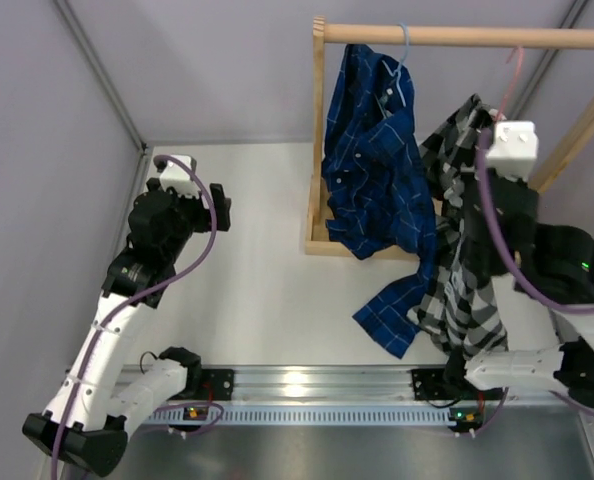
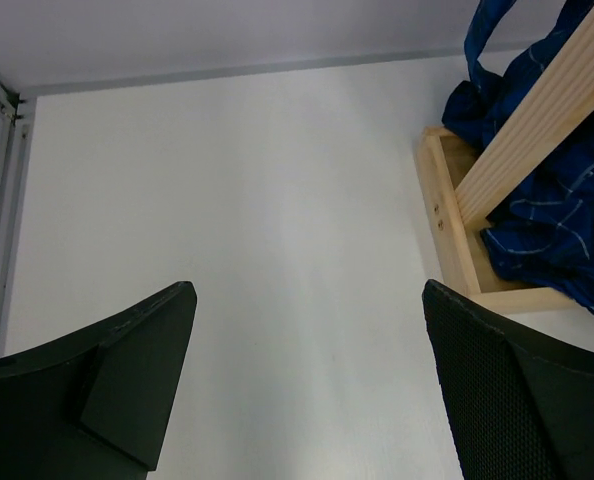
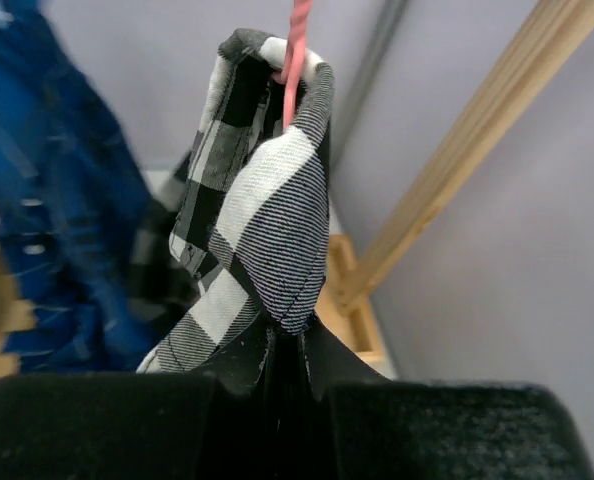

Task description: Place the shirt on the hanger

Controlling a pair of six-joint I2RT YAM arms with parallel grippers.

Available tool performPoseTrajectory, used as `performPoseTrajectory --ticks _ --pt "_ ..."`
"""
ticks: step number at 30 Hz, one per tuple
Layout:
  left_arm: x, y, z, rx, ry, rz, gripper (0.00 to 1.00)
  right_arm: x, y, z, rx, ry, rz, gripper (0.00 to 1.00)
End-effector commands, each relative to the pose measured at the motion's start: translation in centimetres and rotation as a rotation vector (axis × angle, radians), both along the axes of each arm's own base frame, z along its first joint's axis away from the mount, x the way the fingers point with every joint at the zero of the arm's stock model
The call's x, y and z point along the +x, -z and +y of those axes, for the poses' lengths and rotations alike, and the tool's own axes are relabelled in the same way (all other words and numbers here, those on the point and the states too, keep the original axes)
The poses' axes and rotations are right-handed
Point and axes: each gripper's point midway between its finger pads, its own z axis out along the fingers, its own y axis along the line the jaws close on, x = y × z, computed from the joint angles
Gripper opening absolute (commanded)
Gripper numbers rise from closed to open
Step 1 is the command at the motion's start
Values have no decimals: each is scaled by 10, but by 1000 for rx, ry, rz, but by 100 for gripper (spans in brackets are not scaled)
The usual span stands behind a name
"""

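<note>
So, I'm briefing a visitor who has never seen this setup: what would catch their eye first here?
The black-and-white checked shirt stands out first, hanging at the right of the wooden rack, its top bunched around a pink hanger, with the right gripper shut on a fold of it. Left of it on the same rack droops a dark blue plaid shirt. The left gripper hangs open over the table, far left.

I work over a plain white surface (image 1: 267, 250), closed in by pale lilac-grey walls (image 1: 207, 60) that meet at a thin metal corner strip (image 1: 102, 72). A light wooden clothes rack (image 1: 319, 150) stands toward the back right, its round rail (image 1: 447, 36) running across the top. A ribbed aluminium track (image 1: 317, 385) along the near edge catches a soft glare.
</note>
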Motion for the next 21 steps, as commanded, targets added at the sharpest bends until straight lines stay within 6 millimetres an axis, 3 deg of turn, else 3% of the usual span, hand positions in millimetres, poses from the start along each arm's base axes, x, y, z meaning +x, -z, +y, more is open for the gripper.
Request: performPoseTrajectory --ticks 1,2,7,14,18,21 --pt "3 -16 -4 -70 38 -64 98 34 12 -10 -65 94 84 0" --pt "2 -16 -1 -57 29 -69 98 42 6 -21 -20 119 55 0" --pt "-2 -11 1 -47 30 -71 98 26 -17 -46 149 45 -99 0" --pt "-6 -9 6 -32 14 -81 98 18 -67 -75 46 43 -196 0" --pt "-6 -11 9 -26 5 -89 98 37 -84 -66 0 -6 -199 0" --pt "-6 -13 10 -28 3 -93 98 61 -73 -60 31 -56 -150 0"
